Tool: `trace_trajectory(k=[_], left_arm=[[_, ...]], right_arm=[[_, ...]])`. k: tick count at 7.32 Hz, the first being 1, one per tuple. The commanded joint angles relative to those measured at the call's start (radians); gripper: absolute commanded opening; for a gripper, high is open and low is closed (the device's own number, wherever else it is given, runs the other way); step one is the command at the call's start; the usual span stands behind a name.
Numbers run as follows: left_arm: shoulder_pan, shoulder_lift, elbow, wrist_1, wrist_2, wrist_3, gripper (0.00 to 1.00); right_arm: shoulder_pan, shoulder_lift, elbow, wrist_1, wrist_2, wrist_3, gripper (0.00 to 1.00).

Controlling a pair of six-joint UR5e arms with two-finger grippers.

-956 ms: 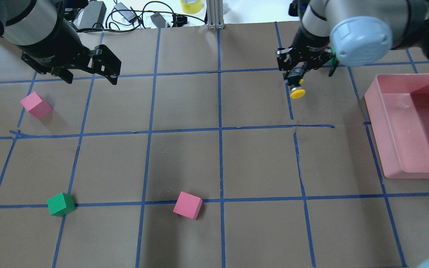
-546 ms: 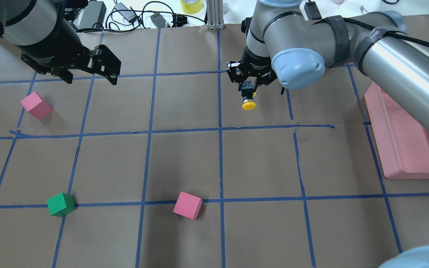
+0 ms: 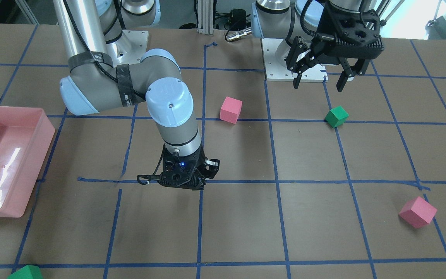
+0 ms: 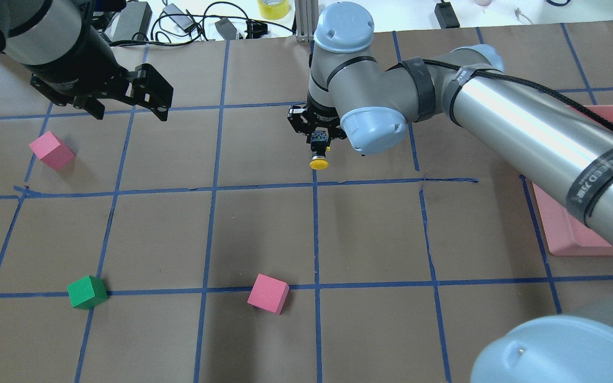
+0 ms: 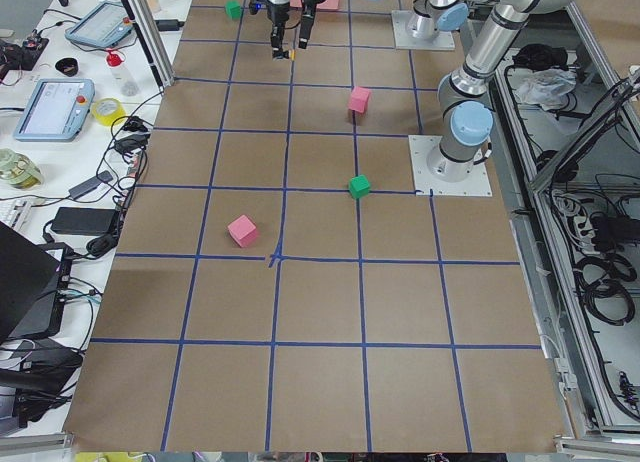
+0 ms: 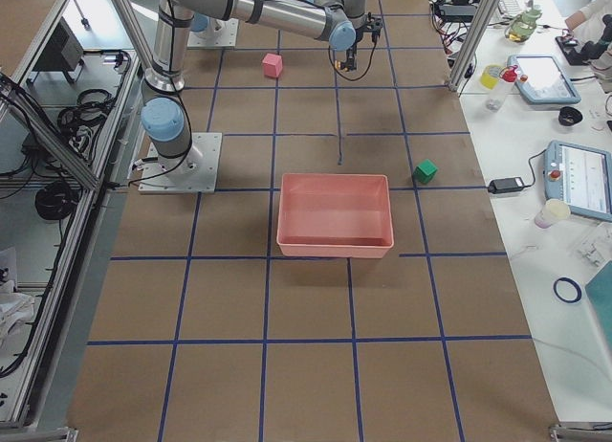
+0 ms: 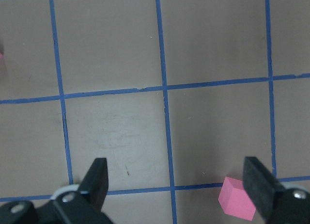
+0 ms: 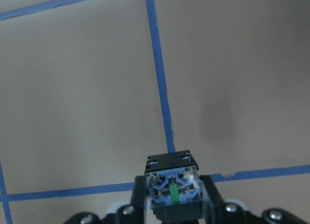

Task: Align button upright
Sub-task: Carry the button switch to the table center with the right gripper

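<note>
Two grippers are over the brown paper table [image 4: 264, 234], and only the right gripper [image 4: 319, 142] has anything in it. It is pinched narrowly on the button [image 4: 318, 157], gripping the end with the contact block. The button hangs beneath it with the round yellow cap [image 4: 319, 164] lowest and the short black body above the cap. It is over the middle of the far half of the table, just beside the central blue tape line [image 4: 315, 229]. In the right wrist view the block's end face [image 8: 173, 189] is blue-grey with a green bar in the middle, set in a black frame. The cap does not touch the paper. The left gripper [image 4: 128, 109] hangs wide apart and empty near a pink cube [image 4: 51, 150].
</note>
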Motion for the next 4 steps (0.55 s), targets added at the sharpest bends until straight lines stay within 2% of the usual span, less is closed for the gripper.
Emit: trace_trajectory(k=[1,4], left_arm=[[0.000,-0.001,0.000,0.000,0.000,0.000,1.00],[0.000,0.000,0.000,0.000,0.001,0.000,1.00]], right_arm=[[0.029,0.046,0.001,-0.049,-0.018,0.030,0.00],[0.052,0.083,0.011,-0.069,-0.018,0.033,0.00]])
